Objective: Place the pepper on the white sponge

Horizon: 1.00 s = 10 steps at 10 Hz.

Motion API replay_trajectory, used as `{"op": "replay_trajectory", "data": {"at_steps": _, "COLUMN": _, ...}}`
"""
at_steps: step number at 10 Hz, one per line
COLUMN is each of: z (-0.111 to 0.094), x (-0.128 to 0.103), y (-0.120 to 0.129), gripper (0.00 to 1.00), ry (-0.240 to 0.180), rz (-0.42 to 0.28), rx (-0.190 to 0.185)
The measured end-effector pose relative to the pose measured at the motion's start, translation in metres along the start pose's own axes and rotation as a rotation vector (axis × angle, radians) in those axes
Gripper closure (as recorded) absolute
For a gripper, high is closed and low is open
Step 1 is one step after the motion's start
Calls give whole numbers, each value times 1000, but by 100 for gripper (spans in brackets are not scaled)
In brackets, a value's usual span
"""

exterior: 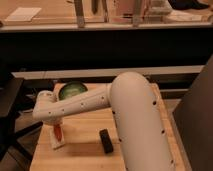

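pepper (58,132) near-vertical in jaws, over white sponge (60,144)

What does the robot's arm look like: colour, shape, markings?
The off-white arm has thick, smooth, rounded segments and a bulky elbow. Small dark dots run along its shell. No cables show. The gripper, mostly hidden under the wrist, is over the left part of the light wooden table.

The single counter (85,147) is carrying one white sponge (56,142), one green bowl (73,90) and one black block (106,141). One pepper (58,132) is standing upright over the sponge, and one hand (56,125) (the only one on the arm (127,110)) is hanging just above it.
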Motion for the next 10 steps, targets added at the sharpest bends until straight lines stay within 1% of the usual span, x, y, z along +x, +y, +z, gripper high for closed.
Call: {"op": "replay_trajectory", "data": {"at_steps": 10, "z": 2, "x": -3, "y": -5, "gripper": 89, "ry": -9, "rz": -18, "rx": 26}}
